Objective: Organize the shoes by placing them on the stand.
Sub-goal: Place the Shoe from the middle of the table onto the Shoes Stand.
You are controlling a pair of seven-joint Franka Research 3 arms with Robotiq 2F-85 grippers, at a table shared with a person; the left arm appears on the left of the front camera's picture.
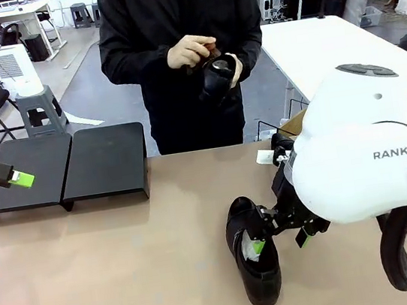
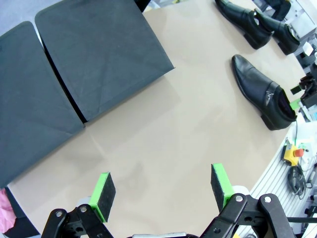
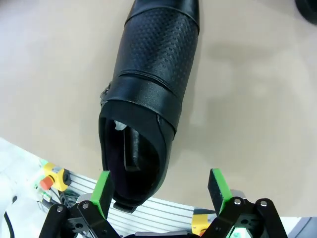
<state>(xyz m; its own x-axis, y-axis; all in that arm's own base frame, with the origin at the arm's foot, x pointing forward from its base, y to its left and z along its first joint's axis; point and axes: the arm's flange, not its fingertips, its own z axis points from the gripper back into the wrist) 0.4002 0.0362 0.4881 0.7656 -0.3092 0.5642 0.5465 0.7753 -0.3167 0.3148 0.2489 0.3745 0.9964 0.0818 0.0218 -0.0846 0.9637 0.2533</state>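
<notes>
One black shoe (image 1: 253,255) lies on the tan table, heel toward me in the front view. My right gripper (image 1: 280,242) stands open at its heel, one green pad at the shoe's opening and the other outside it. In the right wrist view the shoe (image 3: 146,94) has its heel between the open fingers (image 3: 103,191), close to the left one. The person holds another shoe (image 1: 217,73) in both hands. Two more shoes (image 2: 245,17) lie farther off. The black stand (image 1: 105,163) sits at the table's far left, bare. My left gripper (image 1: 11,178) hangs open beside it, over the table (image 2: 162,191).
A yellow box with a red button (image 3: 49,178) sits past the table's near edge by the shoe's heel. The person stands at the far side, behind the middle. A white table (image 1: 325,44) stands behind at the right.
</notes>
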